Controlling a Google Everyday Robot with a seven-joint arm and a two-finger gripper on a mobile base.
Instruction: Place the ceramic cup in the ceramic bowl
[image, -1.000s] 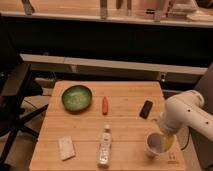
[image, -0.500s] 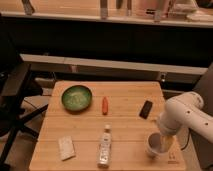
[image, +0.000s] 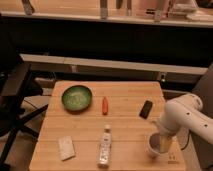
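the gripper (image: 163, 140) hangs at the ceramic cup (image: 153, 145) near the wooden tabletop's (image: 127, 122) front right corner, likely to grasp it; its grip state cannot be told. the ceramic bowl (image: 76, 97) waits well apart, toward the back left corner.

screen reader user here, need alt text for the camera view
The pincer is at the cup near the front right corner of the table, with the green bowl far across it at back left. Also on it: a bottle, a red item and a black item.
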